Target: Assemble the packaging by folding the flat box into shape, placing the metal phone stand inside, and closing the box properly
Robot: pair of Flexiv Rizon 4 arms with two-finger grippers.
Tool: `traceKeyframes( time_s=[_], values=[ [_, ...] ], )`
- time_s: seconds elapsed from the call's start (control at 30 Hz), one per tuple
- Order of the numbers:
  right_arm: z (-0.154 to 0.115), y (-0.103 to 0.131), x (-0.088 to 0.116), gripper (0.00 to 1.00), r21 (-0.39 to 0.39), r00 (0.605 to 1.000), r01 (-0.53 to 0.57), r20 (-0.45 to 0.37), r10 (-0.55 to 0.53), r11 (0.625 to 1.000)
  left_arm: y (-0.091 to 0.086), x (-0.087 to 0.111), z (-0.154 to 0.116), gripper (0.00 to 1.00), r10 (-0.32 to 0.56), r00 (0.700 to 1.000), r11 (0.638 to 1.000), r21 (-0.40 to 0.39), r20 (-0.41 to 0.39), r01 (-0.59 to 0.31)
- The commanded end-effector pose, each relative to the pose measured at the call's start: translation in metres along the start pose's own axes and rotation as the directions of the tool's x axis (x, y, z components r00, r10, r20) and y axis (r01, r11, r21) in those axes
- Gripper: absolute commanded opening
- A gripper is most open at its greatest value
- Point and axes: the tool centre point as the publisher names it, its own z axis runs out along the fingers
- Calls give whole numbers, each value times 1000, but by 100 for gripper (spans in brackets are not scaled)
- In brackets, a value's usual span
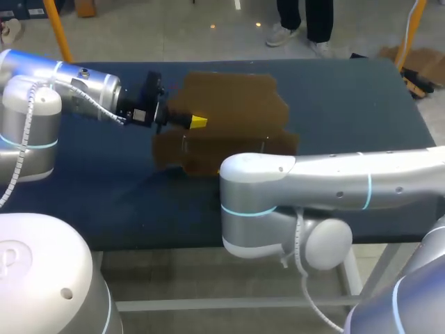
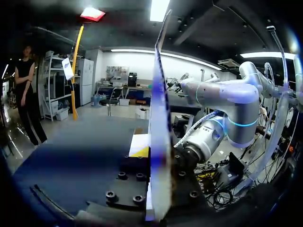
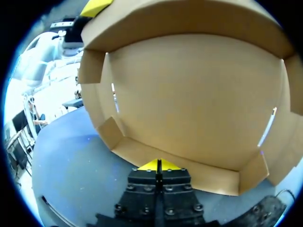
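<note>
Brown cardboard box [image 1: 236,104] lies mid-table, partly folded, side walls raised. Left gripper [image 1: 198,123] clamped on far wall; panel [image 2: 158,142] stands edge-on between fingers, yellow tip [image 2: 140,152] pressed to it. Right gripper [image 3: 158,165] tips pressed together, holding nothing, just at near low wall [image 3: 189,172]. Right arm [image 1: 334,181] crosses the front of the dark blue table [image 1: 348,104].

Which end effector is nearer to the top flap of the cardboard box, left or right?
Left. The left end effector is against the top flap at its edge. The right end effector is shut, down at the low front wall, across the big panel from that flap.
</note>
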Motion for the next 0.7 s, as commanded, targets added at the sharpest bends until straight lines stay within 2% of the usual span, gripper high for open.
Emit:
traceKeyframes(
  time_s=[0.03,0.23,0.7],
  values=[
    [4,-2,5,0,-1,1000,1,21,-1,1000,2,-1,3,0,5,1000,1000,-3,-7,-5],
    [4,-2,5,0,-1,1000,1,21,-1,1000,-1,5,3,0,53,999,998,-16,9,-53],
    [4,-2,5,0,-1,1000,1,21,-1,1000,15,7,-1,0,93,995,995,-33,41,-92]
  ],
)
